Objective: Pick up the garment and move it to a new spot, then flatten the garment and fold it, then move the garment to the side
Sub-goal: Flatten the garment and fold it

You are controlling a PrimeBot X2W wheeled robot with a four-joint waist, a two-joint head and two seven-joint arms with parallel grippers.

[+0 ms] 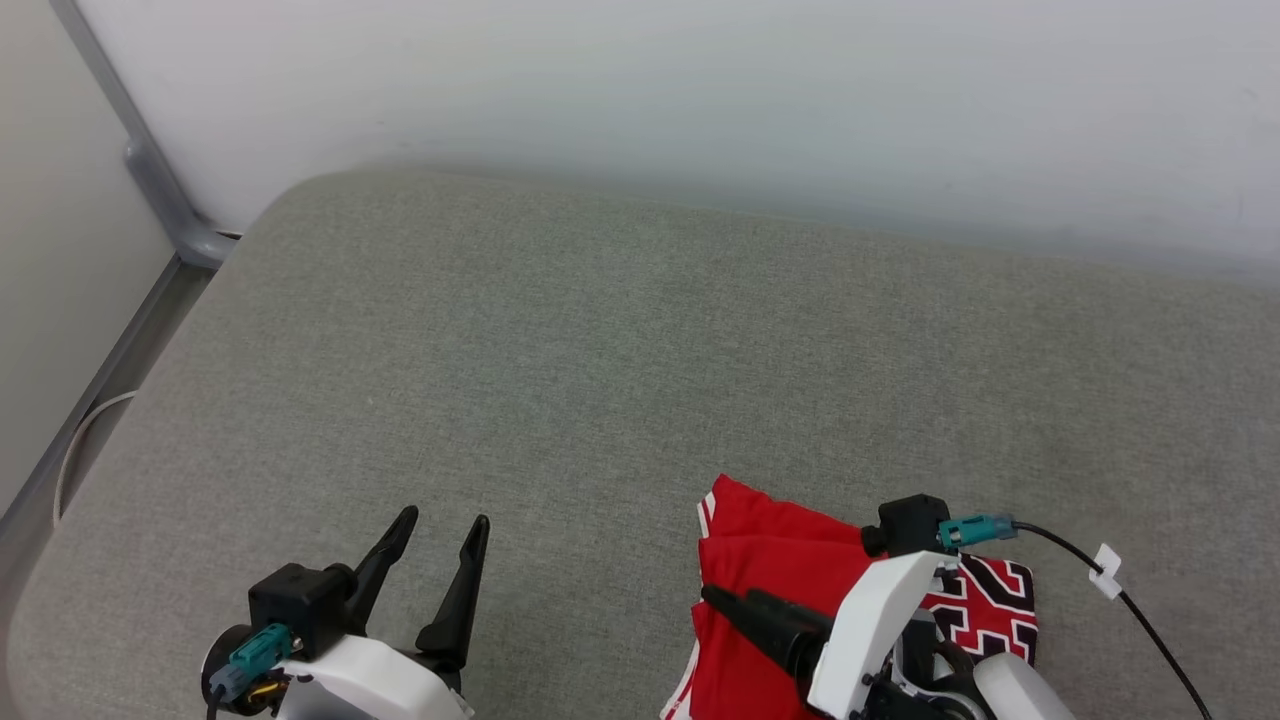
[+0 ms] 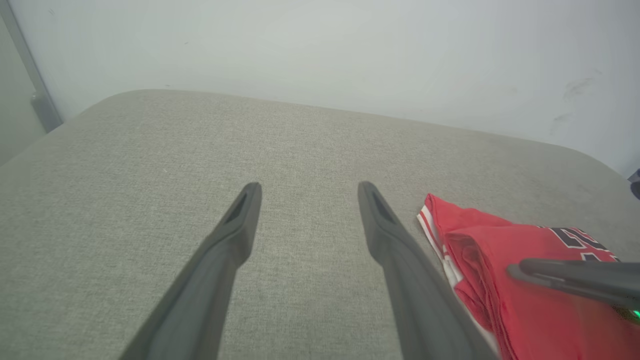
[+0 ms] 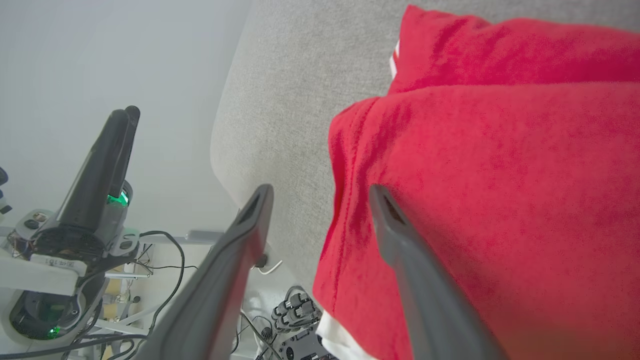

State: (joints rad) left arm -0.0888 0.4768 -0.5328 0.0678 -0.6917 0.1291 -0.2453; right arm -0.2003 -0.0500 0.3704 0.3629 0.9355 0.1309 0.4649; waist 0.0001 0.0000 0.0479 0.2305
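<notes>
On the cushion (image 1: 600,380), near-right, the folded garment (image 1: 770,560) is lying under your right gripper (image 3: 320,192), gaping empty like the left gripper (image 1: 445,517); you're likely finishing the set-aside, needing a snag-free lift.

A robotics lab: grey padded table (image 1: 600,380), bare white wall (image 1: 700,90), loose cables (image 3: 181,252) underneath

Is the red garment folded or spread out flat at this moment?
Folded. The garment lies as a compact bundle on the grey cushion, with stacked layers and doubled edges showing in the left wrist view.
</notes>
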